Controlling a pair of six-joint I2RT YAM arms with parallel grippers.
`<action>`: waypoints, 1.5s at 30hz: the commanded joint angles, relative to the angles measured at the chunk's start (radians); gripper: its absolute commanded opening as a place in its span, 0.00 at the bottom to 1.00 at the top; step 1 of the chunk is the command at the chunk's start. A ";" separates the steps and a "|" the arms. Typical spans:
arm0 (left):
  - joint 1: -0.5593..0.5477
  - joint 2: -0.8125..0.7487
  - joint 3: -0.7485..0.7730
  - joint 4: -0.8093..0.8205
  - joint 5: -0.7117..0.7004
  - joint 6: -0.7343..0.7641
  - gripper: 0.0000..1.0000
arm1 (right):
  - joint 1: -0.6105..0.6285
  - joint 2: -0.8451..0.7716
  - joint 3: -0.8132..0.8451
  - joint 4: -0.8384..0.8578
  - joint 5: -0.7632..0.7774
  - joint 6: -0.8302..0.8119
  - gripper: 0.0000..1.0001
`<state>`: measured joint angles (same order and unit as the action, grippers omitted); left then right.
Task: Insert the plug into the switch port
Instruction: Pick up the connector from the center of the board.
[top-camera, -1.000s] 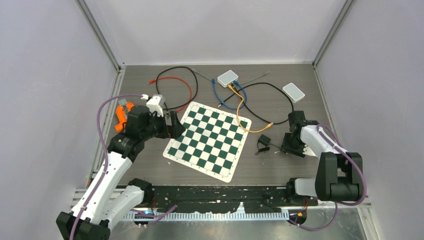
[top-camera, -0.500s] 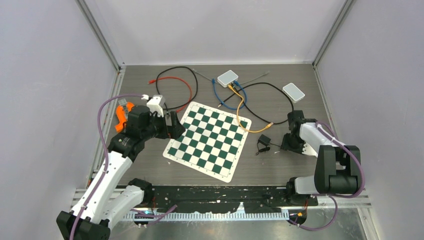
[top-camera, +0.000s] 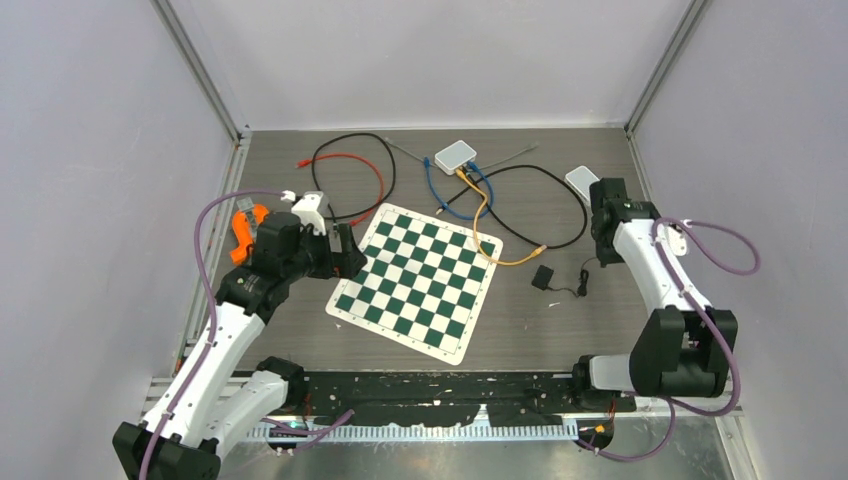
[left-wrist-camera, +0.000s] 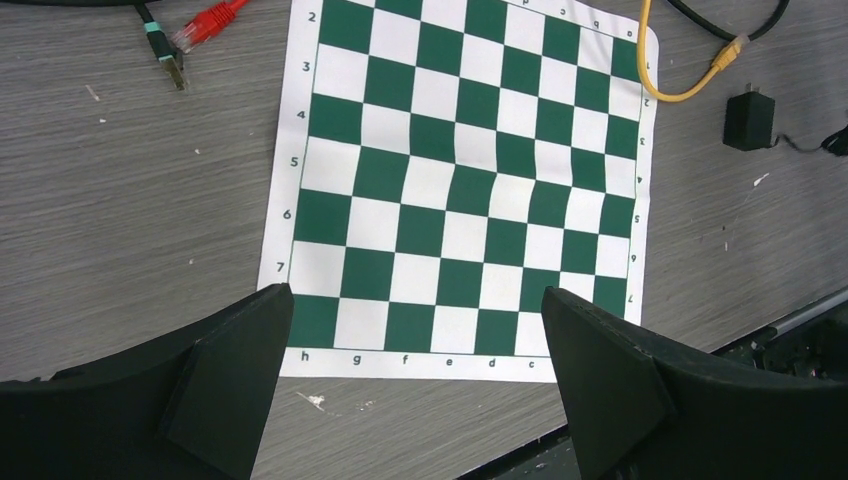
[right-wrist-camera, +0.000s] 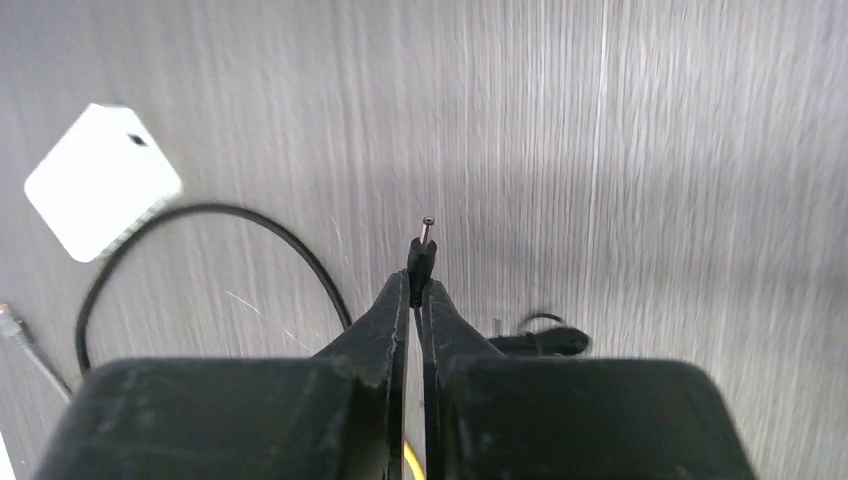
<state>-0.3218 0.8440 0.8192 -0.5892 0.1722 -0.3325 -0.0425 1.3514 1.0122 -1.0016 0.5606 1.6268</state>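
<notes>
Two fingers of my right gripper clamp plug, tip protruding, above table. Switch sits well apart, far centre. My left gripper gapes over chessboard.

The chessboard mat bears digits 2 to 7 down its left border and letters h to c along its near border.

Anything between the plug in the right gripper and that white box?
Only a black cable, looping on the table just short of the white box; the plug tip is otherwise unobstructed.
</notes>
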 joint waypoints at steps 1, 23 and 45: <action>-0.005 -0.019 0.017 0.025 -0.007 0.018 1.00 | -0.003 -0.127 0.053 -0.006 0.311 -0.268 0.05; -0.203 0.690 0.400 0.310 -0.273 -0.315 0.70 | -0.003 -0.445 -0.213 0.827 -0.456 -1.569 0.05; -0.218 1.397 0.829 0.942 -0.234 -0.731 0.78 | -0.003 -0.534 -0.219 0.894 -0.687 -1.421 0.05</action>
<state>-0.5316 2.1593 1.5448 0.2218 -0.0738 -0.9684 -0.0441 0.8375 0.7517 -0.1566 -0.1020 0.1822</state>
